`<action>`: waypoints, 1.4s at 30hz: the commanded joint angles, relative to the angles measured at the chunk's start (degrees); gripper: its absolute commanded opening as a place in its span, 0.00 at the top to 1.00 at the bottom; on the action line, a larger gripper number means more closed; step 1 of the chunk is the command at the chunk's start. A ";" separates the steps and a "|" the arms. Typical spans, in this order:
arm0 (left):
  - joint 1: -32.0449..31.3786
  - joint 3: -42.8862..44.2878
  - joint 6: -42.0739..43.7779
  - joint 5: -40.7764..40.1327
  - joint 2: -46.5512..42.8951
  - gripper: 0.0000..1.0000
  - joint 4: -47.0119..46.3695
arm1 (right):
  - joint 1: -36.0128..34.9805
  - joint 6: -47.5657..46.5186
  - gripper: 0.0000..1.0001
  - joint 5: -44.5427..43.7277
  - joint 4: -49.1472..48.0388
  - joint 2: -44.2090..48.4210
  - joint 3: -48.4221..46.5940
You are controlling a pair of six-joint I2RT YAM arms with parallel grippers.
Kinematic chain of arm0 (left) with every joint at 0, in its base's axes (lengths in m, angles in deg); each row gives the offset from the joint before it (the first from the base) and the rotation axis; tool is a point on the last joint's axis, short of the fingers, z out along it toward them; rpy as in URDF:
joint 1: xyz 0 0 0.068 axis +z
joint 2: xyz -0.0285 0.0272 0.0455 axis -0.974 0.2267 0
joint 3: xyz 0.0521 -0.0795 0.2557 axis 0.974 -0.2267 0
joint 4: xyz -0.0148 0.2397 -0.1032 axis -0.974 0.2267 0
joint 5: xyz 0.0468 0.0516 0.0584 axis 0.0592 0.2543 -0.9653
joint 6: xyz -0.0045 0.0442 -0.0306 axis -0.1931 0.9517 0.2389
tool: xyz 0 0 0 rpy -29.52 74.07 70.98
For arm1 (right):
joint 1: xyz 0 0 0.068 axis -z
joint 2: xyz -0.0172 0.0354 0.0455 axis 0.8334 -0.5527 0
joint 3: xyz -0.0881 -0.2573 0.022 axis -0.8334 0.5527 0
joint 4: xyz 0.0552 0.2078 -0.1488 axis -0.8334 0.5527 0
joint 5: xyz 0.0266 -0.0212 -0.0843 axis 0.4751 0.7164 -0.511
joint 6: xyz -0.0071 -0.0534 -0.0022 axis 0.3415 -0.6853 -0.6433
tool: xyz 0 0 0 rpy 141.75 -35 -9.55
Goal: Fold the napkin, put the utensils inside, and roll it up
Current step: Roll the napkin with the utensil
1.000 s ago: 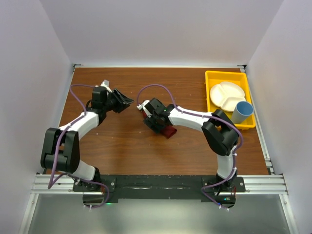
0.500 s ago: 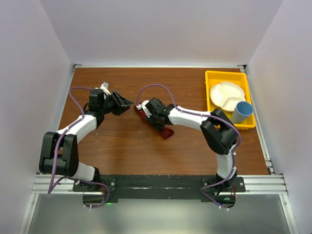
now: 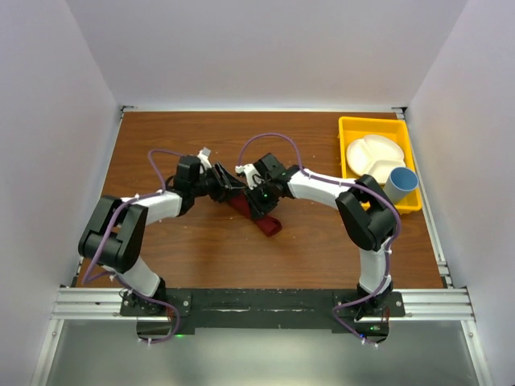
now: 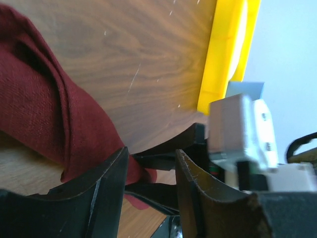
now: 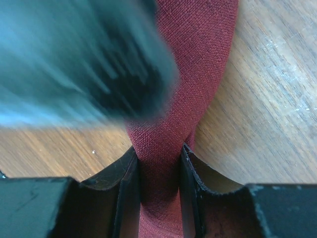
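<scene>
The maroon napkin [image 3: 264,220] lies as a narrow rolled bundle on the wooden table, near the middle. My right gripper [image 3: 256,199] is shut on it; in the right wrist view the cloth [image 5: 195,59] is pinched between the fingers, at the gripper [image 5: 159,171]. My left gripper [image 3: 228,187] is open right beside the right one. In the left wrist view the napkin [image 4: 44,109] is at the left, its end touching the left finger [image 4: 106,193]. The gap at the left gripper [image 4: 151,166] shows the right gripper's black fingers. No utensils are visible.
A yellow tray [image 3: 409,201] at the right back holds a white divided plate [image 3: 372,157] and a blue cup [image 3: 398,185]. The tray edge shows in the left wrist view [image 4: 220,54]. The left gripper is a dark blur in the right wrist view [image 5: 99,59].
My left arm has swung right, bringing its open gripper up against the right gripper and the napkin's end. The right gripper has shifted slightly forward and closed on the napkin.
</scene>
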 commanded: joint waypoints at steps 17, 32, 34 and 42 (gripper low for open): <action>-0.41 -6.89 6.40 -5.85 1.56 0.49 -1.96 | 0.14 1.31 0.56 0.96 2.36 2.18 -1.40; -2.70 11.30 8.79 -23.78 4.63 0.36 33.70 | 0.14 1.14 0.54 1.14 1.39 1.31 -1.40; -3.40 12.54 7.03 -25.10 3.76 0.36 35.74 | 0.14 0.88 0.54 1.14 1.48 1.13 -1.58; -5.51 15.96 0.18 -28.96 0.24 0.30 42.34 | 0.14 0.35 0.54 1.32 0.96 1.13 -1.14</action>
